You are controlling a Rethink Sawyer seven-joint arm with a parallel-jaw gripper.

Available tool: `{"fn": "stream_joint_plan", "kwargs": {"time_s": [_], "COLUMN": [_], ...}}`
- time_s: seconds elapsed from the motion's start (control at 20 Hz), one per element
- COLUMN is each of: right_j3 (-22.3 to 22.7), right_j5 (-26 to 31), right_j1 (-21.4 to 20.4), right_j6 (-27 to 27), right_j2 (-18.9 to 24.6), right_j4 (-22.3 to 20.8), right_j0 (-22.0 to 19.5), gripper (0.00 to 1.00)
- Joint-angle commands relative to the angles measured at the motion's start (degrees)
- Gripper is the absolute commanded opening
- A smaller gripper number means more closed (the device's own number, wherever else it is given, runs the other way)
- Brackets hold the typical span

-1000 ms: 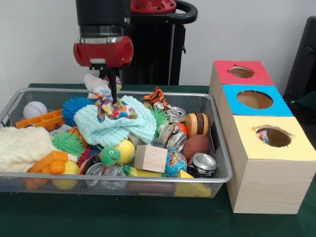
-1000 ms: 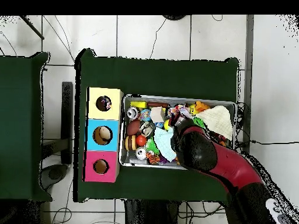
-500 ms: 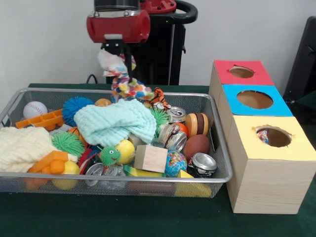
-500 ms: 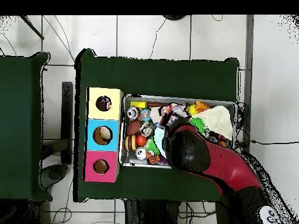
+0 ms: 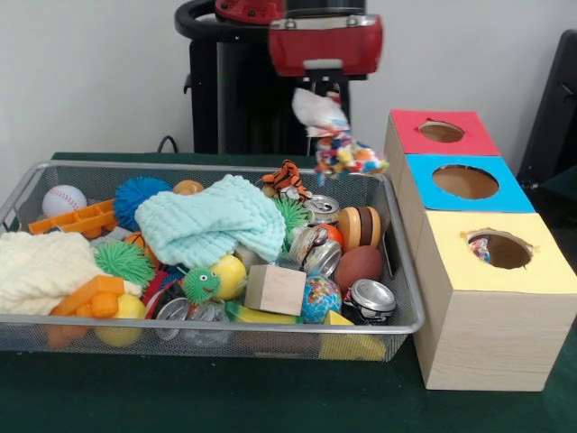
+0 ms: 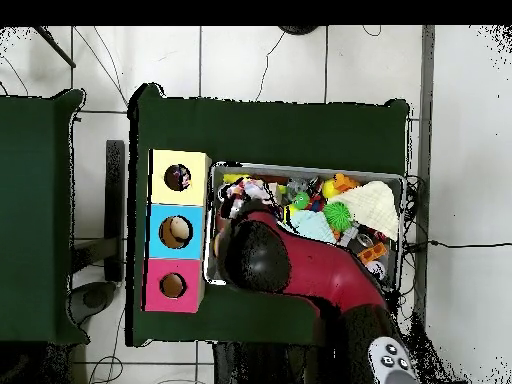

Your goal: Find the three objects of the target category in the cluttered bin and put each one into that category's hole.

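My gripper (image 5: 326,92) hangs over the wire bin's (image 5: 404,271) right end, shut on a white cloth with multicoloured spots (image 5: 340,137) that dangles free in the air. The cloth swings just left of the red-topped box (image 5: 410,126). In front of it stand the blue-topped box (image 5: 424,194) and the yellow-topped box (image 5: 469,298), each with a round hole. In the overhead view the red arm (image 6: 262,256) covers the bin's (image 6: 300,168) end nearest the boxes (image 6: 160,232) and hides the gripper.
The bin holds a light blue knitted cloth (image 5: 209,221), a cream cloth (image 5: 41,269), a baseball (image 5: 64,199), spiky balls (image 5: 123,262), cans (image 5: 371,298), a wooden block (image 5: 275,289), a toy tiger (image 5: 287,179) and several other toys. Something lies inside the yellow box's hole (image 5: 481,248).
The gripper has lifted the spotted cloth out of the bin and carried it to the right, from over the light blue cloth to beside the red-topped box.
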Motion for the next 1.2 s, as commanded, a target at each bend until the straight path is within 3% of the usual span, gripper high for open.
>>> {"fn": "stream_joint_plan", "kwargs": {"time_s": [0.05, 0.55, 1.2], "right_j3": [-7.4, -18.5, -27.6], "right_j5": [8.6, 16.3, 15.5], "right_j1": [3.2, 6.6, 15.8], "right_j6": [9.8, 8.2, 11.5], "right_j2": [-4.2, -8.7, -12.3], "right_j4": [1.9, -0.4, 1.8], "right_j0": [4.1, 9.3, 16.4], "gripper": [0.00, 0.00, 0.00]}}
